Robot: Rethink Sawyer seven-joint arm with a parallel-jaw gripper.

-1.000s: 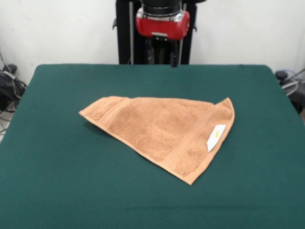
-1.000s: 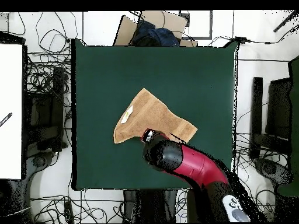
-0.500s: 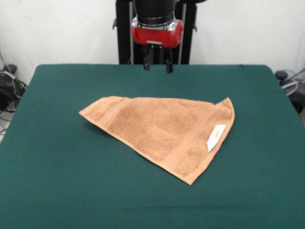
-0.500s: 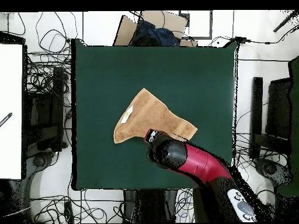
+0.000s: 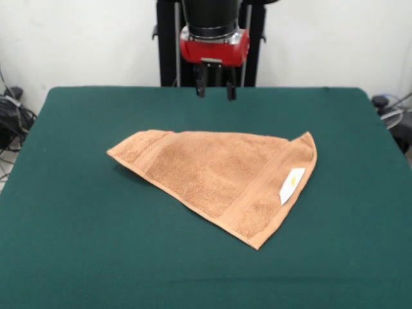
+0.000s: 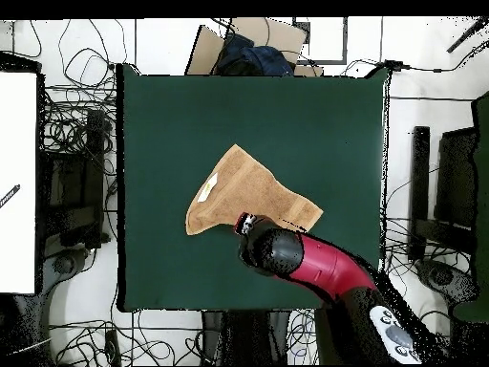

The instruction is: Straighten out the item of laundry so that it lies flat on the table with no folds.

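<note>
End effector spread, empty, above dark green counter behind folded orange-tan terry towel. Approach step; next, grasp a folded corner.

— Where's your end effector?
— Hanging straight down from the red wrist, high at the far side.
— And its fingers?
— You have them parted, holding nothing.
</note>
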